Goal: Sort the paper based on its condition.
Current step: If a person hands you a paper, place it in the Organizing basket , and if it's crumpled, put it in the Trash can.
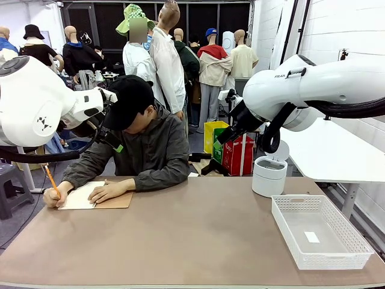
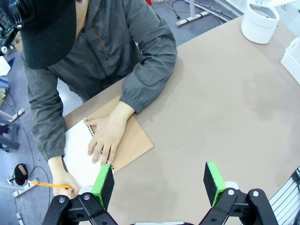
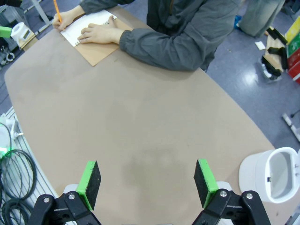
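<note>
Your left hand and right hand hung above the bench, fingers apart, holding nothing. At ten o'clock, the paper lay flat and white under the person's hands, on the notepad's brown backing.

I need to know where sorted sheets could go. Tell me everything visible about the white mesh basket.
The white rectangular mesh basket looks like plastic, with latticed walls and a solid floor. It sits upright on the brown table's right side, nearer the robot than the white round bin. A small white slip lies flat inside; nothing else touches it.
</note>
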`<state>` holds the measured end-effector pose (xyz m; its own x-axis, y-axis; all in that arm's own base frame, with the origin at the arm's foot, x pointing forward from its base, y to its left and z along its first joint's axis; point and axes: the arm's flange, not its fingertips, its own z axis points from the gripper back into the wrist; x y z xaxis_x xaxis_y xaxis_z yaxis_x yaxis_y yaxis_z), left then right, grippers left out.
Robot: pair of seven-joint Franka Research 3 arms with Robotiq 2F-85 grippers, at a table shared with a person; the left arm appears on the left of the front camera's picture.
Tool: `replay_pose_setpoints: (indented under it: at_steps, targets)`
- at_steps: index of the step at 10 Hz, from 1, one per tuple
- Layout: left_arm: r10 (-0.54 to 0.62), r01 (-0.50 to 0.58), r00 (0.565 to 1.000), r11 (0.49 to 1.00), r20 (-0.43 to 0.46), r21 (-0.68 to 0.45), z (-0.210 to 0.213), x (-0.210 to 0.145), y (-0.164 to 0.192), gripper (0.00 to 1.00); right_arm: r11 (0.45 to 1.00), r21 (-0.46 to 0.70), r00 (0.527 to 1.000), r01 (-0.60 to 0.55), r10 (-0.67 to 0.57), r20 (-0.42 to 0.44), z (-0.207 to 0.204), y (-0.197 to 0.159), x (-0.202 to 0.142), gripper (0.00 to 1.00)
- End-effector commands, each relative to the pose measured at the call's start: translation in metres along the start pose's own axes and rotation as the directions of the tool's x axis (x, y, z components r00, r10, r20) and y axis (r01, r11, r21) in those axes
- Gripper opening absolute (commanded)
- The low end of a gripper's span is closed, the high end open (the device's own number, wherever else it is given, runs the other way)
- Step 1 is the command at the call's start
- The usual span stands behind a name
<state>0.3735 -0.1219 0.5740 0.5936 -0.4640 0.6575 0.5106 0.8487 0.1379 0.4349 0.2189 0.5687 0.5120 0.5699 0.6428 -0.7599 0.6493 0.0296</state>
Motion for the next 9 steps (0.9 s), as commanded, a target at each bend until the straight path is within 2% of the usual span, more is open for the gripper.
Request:
replay_pose_setpoints:
  at_steps: [1, 9]
  targets:
    - [-0.001, 0.001, 1.0, 1.0, 0.002, -0.001, 0.0006, 0.0, 0.0009, 1.0, 1.0, 0.001, 1.0, 0.001, -0.001, -0.001, -0.0017, -0.0003, 0.0002, 1.0]
    - [-0.001, 0.001, 1.0, 1.0, 0.002, -0.001, 0.0006, 0.0, 0.0009, 1.0, 1.0, 0.001, 1.0, 0.001, -0.001, -0.001, -0.0017, -0.0003, 0.0002, 1.0]
